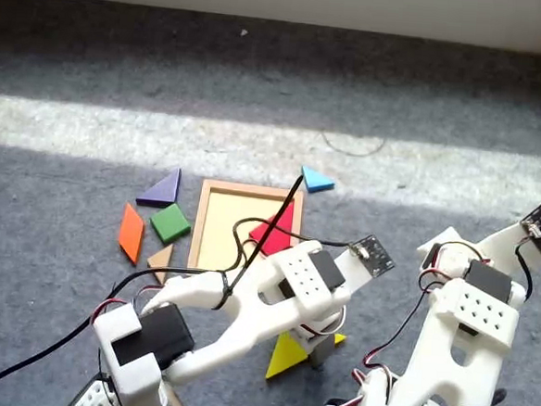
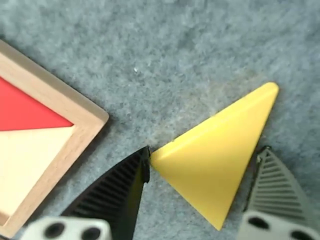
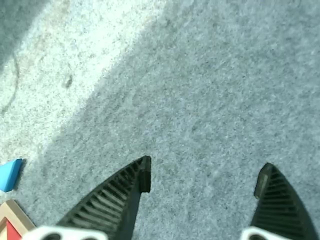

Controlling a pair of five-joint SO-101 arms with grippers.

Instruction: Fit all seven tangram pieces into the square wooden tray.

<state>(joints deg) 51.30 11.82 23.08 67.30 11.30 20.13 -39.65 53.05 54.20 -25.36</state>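
Left pincer around the yellow piece, right pincer wide apart

Close by, the left gripper [image 2: 202,159] has its fingers apart, one on each side of the yellow triangle [image 2: 220,155], which lies flat on the grey carpet [image 1: 67,189]; the dark finger touches one corner. The right gripper [image 3: 205,175] is spread wide over bare carpet. Next comes the wooden tray [image 1: 197,226], with the red triangle [image 1: 278,227] in it. Beside the tray lie the tan triangle [image 1: 161,259], orange piece [image 1: 131,232], green square [image 1: 170,222] and purple triangle [image 1: 163,188]. The blue triangle [image 1: 317,179] sits just past its far corner.
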